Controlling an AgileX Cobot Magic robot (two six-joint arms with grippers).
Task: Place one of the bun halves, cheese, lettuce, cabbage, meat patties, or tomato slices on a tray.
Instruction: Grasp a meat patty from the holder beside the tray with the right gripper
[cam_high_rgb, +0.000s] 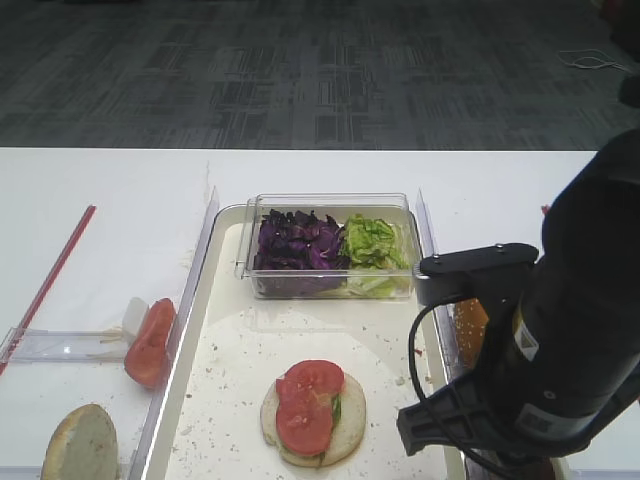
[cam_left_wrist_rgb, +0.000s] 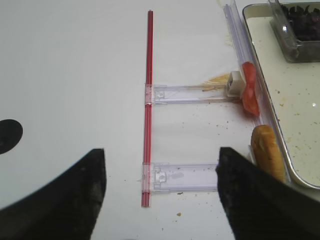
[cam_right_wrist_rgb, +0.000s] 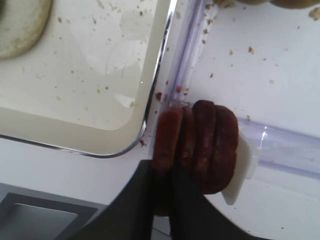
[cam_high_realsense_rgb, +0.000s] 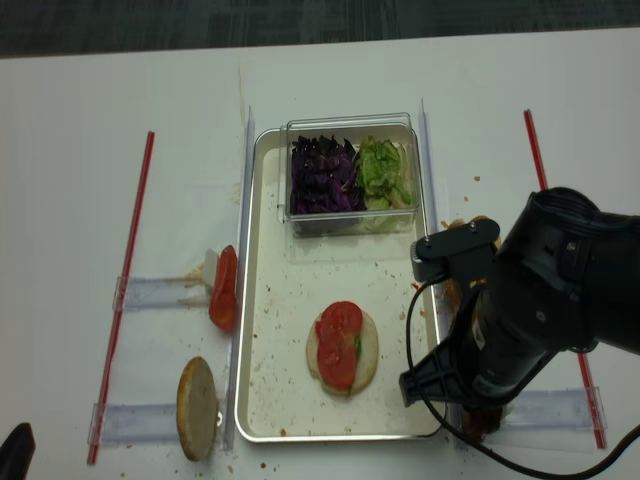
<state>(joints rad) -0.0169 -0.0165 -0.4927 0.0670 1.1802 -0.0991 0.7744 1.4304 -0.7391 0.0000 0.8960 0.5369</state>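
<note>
2 high views overlook the tray (cam_high_rgb: 225, 290); wrist views sit close, perhaps angled.

It looked like an office or lab test space: grey patterned carpet tiles (cam_high_rgb: 300, 70) filled the upper frame behind a plain white surface (cam_high_rgb: 100, 200) marked with red strips (cam_high_realsense_rgb: 125, 280) and clear plastic guide rails (cam_left_wrist_rgb: 187, 93).

The right arm (cam_high_realsense_rgb: 540, 310) pretty much buries the meat patties (cam_high_realsense_rgb: 481, 424) in both overhead shots, fingertips hidden too.
</note>
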